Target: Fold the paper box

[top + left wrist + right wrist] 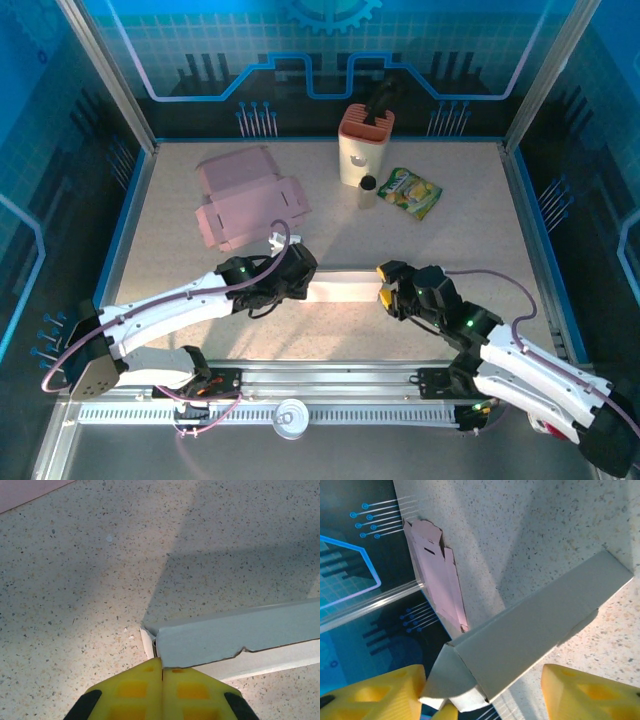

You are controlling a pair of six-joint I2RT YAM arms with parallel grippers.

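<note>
- A white paper box (340, 290), long, narrow and partly folded, is held up above the speckled table (450, 250) near its front edge, between the two grippers.
- The left gripper (303, 284) is at the box's left end. In the left wrist view its yellow fingers (135, 690) are pressed together, pinching a thin edge at the box's corner.
- The right gripper (386, 291) is at the box's right end with its jaws apart. In the right wrist view the box end, with a loose flap, sits between the two yellow fingers (590, 690).
- A pink flat box blank lies at the back left, well apart.
- A peach holder (364, 145) stands at the back centre with a dark handle (382, 100) sticking out of it.
- A small dark-capped bottle (367, 190) stands just in front of the holder, with a green and yellow packet (412, 192) beside it.
</note>
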